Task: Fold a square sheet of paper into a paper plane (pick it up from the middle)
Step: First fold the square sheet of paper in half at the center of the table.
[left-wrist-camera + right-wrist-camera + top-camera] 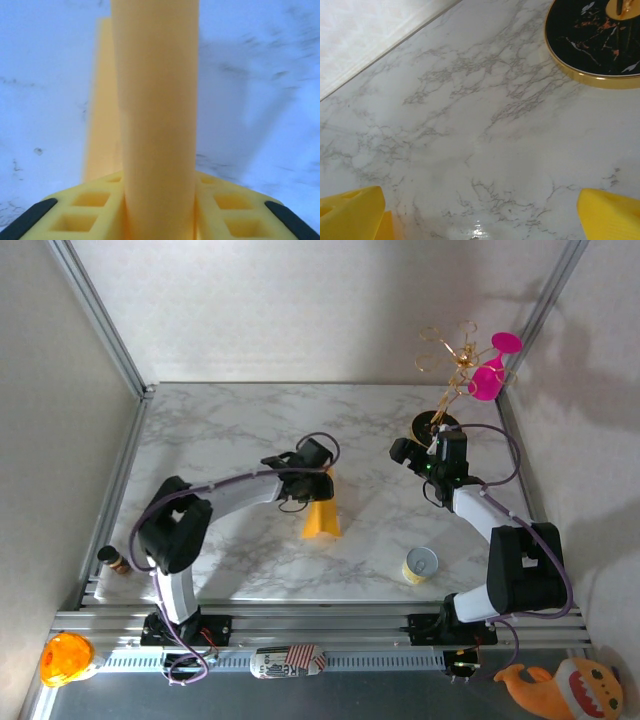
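The square sheet of paper [322, 518] is yellow-orange and lies mid-table, bowed up into a narrow ridge. In the left wrist view the sheet of paper [155, 100] rises as a rounded hump between the yellow fingers [90, 210], which press on both of its sides. My left gripper [322, 485] sits at the sheet's far end, shut on it. My right gripper [403, 452] hovers over bare marble to the right, apart from the paper. Its jaws stand wide open with nothing between them [480, 215].
A black gold-rimmed round tray [437, 424] [590, 45] lies just behind the right gripper, with a gold wire stand and pink ornament [470, 365] on it. A yellow can [420, 565] stands front right. A small brown bottle [113, 560] is at the left edge. Grey walls enclose the table.
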